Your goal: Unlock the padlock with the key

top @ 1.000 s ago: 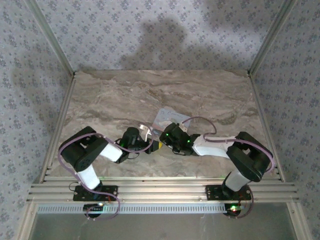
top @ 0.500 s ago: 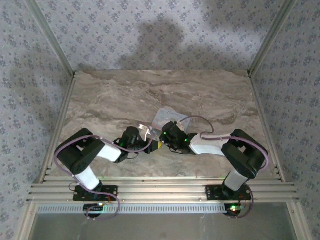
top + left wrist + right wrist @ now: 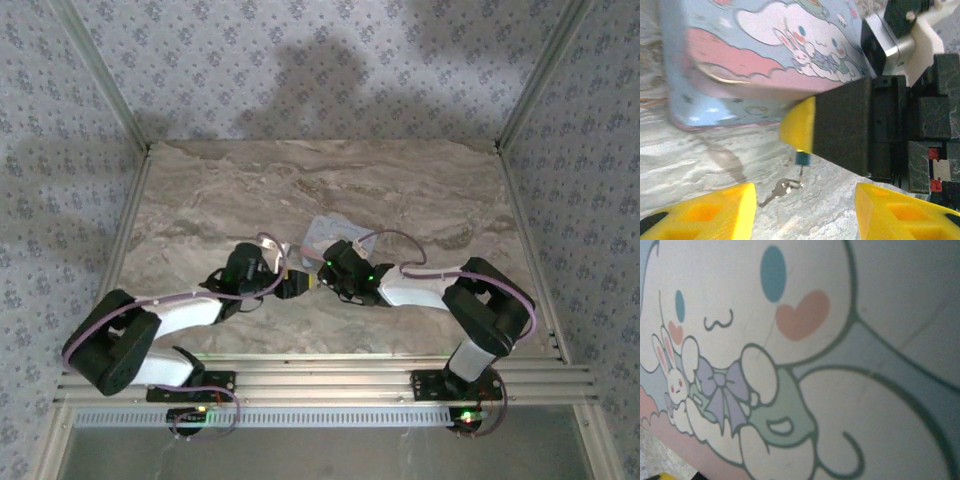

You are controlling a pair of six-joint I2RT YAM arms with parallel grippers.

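Just ahead of the left claw, beyond its spread yellow fingertips, is the padlock. It is a tiny bluish metal block, upright, poking out from under the right claw, which seems pinched shut on it. Below it the key, thin bright metal on a fine link, slants across the marbled table towards the left claw, which is wide, empty and nearer. Behind the right claw sits a smooth printed tin.
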